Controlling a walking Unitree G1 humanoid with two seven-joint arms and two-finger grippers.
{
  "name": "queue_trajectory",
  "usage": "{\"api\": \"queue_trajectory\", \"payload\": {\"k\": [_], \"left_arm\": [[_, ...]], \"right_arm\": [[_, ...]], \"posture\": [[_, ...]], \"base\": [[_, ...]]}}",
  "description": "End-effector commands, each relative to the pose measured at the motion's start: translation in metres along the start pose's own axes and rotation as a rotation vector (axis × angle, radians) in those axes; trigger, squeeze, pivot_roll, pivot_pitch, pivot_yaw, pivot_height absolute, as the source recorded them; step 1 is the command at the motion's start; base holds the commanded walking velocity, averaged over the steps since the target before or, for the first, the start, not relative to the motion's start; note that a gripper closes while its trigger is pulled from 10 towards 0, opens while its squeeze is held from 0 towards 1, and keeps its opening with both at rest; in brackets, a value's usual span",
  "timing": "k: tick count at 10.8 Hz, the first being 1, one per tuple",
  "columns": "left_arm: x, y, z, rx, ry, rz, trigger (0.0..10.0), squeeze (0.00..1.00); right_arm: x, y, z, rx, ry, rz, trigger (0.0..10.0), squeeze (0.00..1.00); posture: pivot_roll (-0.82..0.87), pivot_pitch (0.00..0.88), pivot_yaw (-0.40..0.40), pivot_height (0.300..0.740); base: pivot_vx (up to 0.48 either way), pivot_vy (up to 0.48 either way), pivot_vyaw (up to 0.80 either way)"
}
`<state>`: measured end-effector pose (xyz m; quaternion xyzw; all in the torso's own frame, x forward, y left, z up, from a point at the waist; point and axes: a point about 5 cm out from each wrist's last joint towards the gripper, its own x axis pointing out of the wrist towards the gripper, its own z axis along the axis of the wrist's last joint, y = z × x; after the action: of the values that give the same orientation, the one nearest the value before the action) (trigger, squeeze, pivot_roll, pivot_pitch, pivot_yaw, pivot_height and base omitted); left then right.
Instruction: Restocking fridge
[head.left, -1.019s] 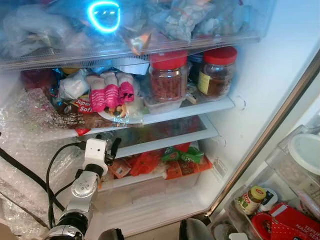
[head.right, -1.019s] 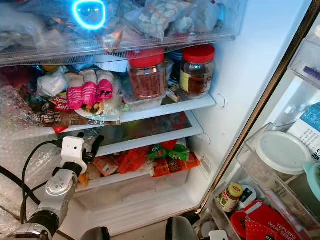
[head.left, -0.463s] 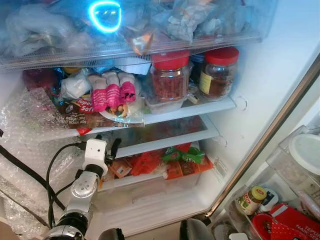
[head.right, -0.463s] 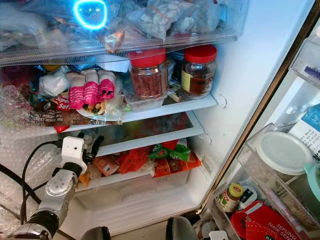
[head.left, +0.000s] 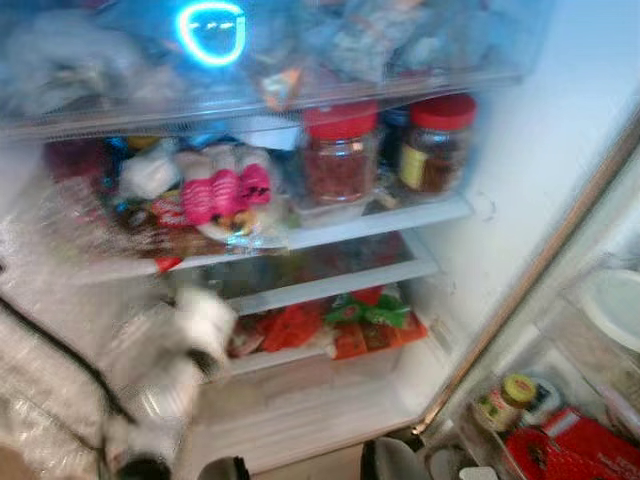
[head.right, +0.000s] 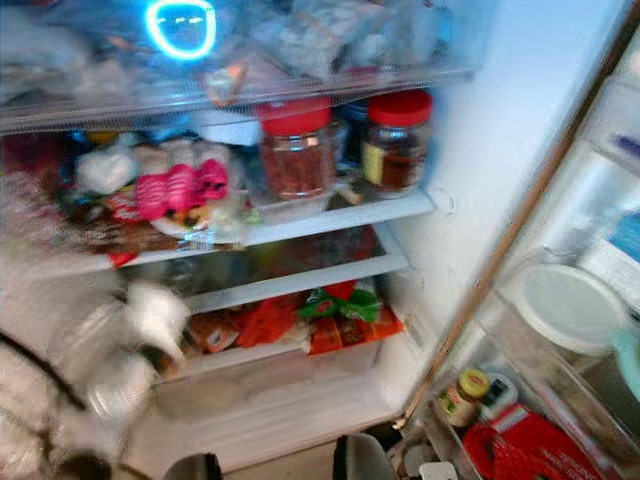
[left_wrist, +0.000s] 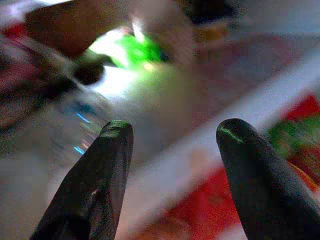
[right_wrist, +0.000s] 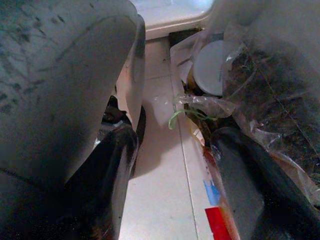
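Here, in the left eye view, the open fridge stands packed: two red-lidded jars sit at the right end of the middle shelf, with pink-wrapped packets on a plate nearer its left end. Red and green snack packets lie along the front edge of the lower drawer. The left arm, badly blurred, reaches toward the drawer's left end. In the right eye view, a small yellow-capped jar and a white-lidded tub rest in the door bins.

The left wrist view shows the left gripper with its fingers spread apart and nothing between them, before blurred red and green packaging.

The right wrist view shows the right gripper hanging with its fingers apart and empty, above pale floor tiles beside plastic bags.
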<state>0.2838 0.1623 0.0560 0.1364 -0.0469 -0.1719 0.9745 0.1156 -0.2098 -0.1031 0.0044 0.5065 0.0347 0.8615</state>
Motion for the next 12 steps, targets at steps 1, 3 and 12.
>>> {"api": "queue_trajectory", "payload": {"k": [1,3,12], "left_arm": [[0.005,0.002,0.009,0.032,-0.039,-0.018,10.0,0.00],[0.002,0.002,0.011,0.037,-0.042,-0.008,10.0,0.00],[-0.041,0.009,0.012,0.044,0.011,0.061,10.0,0.00]], "right_arm": [[0.000,0.010,-0.010,-0.004,0.043,0.038,10.0,0.00],[0.000,0.010,-0.009,-0.003,0.043,0.037,10.0,0.00],[0.000,0.005,-0.008,-0.007,0.041,0.032,10.0,0.00]], "posture": [[-0.15,0.000,-0.008,0.619],[-0.15,0.000,-0.009,0.619],[-0.13,0.000,-0.024,0.619]], "base": [[0.000,0.000,0.00],[0.000,0.000,0.00],[0.000,0.000,0.00]]}}
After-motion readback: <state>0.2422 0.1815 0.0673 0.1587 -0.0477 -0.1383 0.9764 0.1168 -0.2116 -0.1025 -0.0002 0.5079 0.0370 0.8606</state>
